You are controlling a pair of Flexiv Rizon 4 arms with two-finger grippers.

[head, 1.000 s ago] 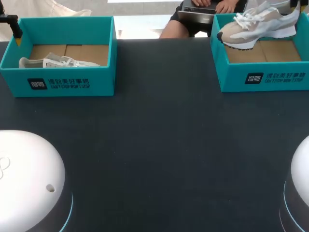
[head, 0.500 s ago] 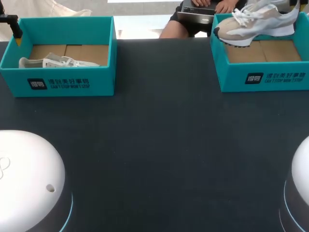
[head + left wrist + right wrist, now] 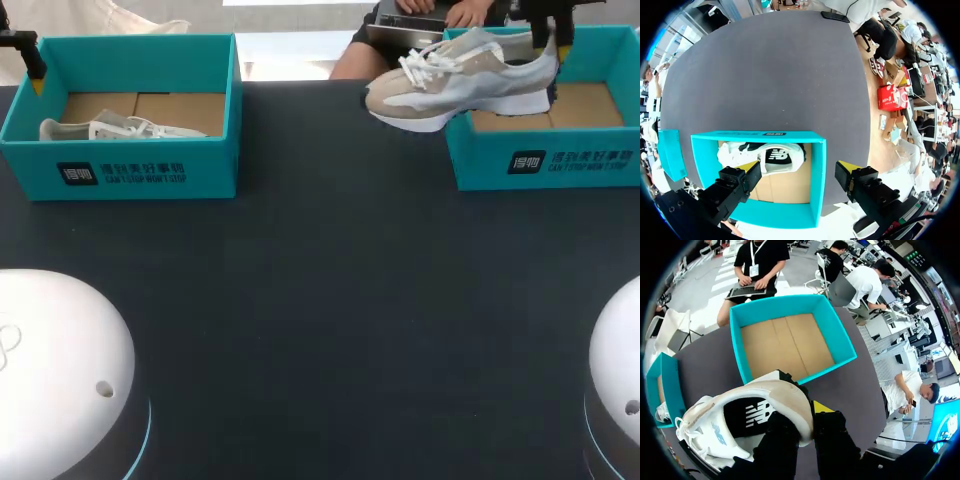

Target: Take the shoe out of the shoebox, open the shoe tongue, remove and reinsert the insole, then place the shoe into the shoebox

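**Obs:** Shifted since a second ago: the shoe [image 3: 455,82] hung over the inside of the right shoebox [image 3: 545,160]. Now its toe is past the box wall and out over the table [image 3: 320,300].

**Op:** Grip?

**Obs:** The right gripper [image 3: 548,28] is clamped on the heel collar. In the wrist view the collar rim sits between the two fingers, pinched. The shoe juts out sideways from the fingers, toe farthest away, sole down, roughly level. The box lies ahead of the gripper, showing only its cardboard floor.

**Op:** Other arm?

**Obs:** The left gripper [image 3: 797,170] is released, fingers wide, holding nothing. It hovers over the other shoebox [image 3: 817,175], with the second shoe [image 3: 765,157] under it and just ahead of the tips.

**Op:** How to finish the lift-out well?

**Obs:** My judgement: the heel end looks not yet past the wall, so carry on sideways at this height and lower only once the whole sole is clear. It is a one-end pinch on a long shoe, so go slowly, since the toe could droop or swing. Set the sole flat on the table between the arms, tongue up, before letting go. The left gripper can then come in at the laces.
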